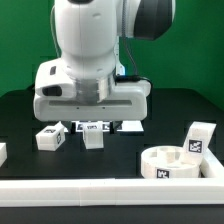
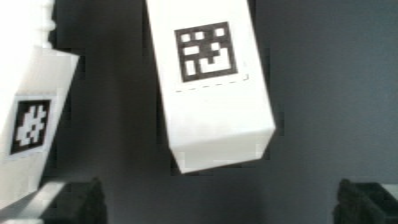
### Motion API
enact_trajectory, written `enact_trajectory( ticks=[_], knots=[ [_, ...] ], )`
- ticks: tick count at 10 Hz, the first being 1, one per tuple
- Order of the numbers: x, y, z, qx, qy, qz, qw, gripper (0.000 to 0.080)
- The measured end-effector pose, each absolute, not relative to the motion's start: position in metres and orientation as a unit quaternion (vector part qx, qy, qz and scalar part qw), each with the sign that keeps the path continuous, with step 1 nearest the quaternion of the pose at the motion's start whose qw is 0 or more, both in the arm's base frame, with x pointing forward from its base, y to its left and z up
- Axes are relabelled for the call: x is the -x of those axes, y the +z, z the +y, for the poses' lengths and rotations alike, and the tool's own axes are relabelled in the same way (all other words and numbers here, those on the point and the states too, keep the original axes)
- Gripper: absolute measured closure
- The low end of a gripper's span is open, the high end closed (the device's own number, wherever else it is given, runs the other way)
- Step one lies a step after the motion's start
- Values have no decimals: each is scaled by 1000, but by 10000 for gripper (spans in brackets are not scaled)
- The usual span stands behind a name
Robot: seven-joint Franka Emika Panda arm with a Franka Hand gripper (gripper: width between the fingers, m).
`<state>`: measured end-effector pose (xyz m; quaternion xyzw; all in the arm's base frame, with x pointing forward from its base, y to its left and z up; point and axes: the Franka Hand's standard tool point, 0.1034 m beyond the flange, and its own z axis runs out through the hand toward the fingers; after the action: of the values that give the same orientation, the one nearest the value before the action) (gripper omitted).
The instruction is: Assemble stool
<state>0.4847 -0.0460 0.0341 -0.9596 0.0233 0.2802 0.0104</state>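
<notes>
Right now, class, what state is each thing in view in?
Gripper: open, holding nothing.
Leg under gripper: on the table, not gripped.
Leg beside it: lying loose on the table.
Leg in seat: standing at a slant.
Seat: lying flat on the table.

Light: bright, even, from overhead.
Shadows: soft, pooled under the arm (image 1: 95, 50) on the black counter (image 1: 20, 112).
Glare: white seat (image 1: 165, 160) nearly washed out.
Focus: both views soft; near leg (image 2: 222, 120) blurry, claw (image 2: 221, 203) tips dark and fuzzy.
</notes>
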Motion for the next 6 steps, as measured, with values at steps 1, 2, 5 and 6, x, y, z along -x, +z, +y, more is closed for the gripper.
enact_trajectory(
  ticks=[1,2,5,6],
  knots=[
    [-481,35,-46,948,317,24,15,150],
    [-482,33,-46,940,340,23,16,150],
    [-469,23,-47,902,430,27,21,150],
    [-467,20,-49,890,453,29,22,150]
  ],
)
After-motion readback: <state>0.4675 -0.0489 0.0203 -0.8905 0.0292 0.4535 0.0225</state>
